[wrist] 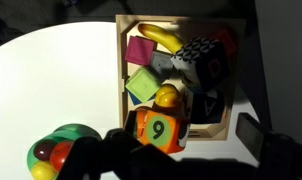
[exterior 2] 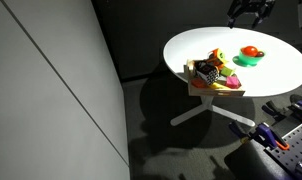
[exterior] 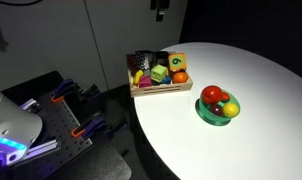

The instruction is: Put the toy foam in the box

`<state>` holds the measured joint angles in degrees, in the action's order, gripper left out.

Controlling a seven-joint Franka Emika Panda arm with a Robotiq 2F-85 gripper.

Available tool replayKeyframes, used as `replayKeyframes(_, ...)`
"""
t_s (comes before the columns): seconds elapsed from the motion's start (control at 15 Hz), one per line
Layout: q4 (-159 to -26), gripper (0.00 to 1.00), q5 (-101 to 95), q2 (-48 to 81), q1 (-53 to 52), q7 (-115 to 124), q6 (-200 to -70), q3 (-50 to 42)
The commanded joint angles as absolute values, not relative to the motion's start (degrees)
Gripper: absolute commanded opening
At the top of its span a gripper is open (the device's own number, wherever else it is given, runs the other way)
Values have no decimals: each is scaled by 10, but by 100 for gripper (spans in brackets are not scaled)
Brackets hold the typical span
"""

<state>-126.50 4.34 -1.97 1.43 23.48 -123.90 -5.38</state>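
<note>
**Claw.** The Robotiq claw [wrist: 181, 146] hangs high above the white round table [exterior: 253, 70]. In both exterior views it appears only at the upper edge of the picture [exterior 2: 249, 12], well clear of every object. In the wrist view its two dark fingers [wrist: 255, 136] enter from the lower edge. They stand wide apart and nothing is clamped between them.

**Toy foam.** The toy foam [wrist: 157, 130] is a boxy block with an orange face that bears the numeral 9 and a green side. It lies below the claw, slightly off the midline between the fingers and closer to the finger opposite the marked one. It touches neither finger. It sits at the tray rim nearest the claw and overlaps that rim. Whether it rests fully inside cannot be told.

**Box.** The light-wood tray [wrist: 121, 72] extends away from the claw, beyond the foam block. It sits near the table edge in both exterior views [exterior: 161, 92] [exterior 2: 205, 88].

Contents, in order of distance from the claw:
- a green block [wrist: 143, 86], just past the toy foam;
- a black-and-white patterned piece [wrist: 203, 60], further on;
- a pink block [wrist: 141, 50] and a toy banana [wrist: 161, 35], at the far rim.

**Bowl.** The round green bowl [wrist: 77, 131] holds toy fruits. It stands beside the tray, apart from it and outside the fingers' span. Both exterior views show it [exterior: 217, 120] [exterior 2: 250, 62].
</note>
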Motion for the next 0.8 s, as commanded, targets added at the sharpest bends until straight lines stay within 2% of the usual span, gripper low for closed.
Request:
replayKeyframes(0.0, -1278, 100, 4, -63, 32, 218, -1206, -50)
replayKeyframes(0.73, -1272, 100, 6, -96, 49, 164, -1216, -48)
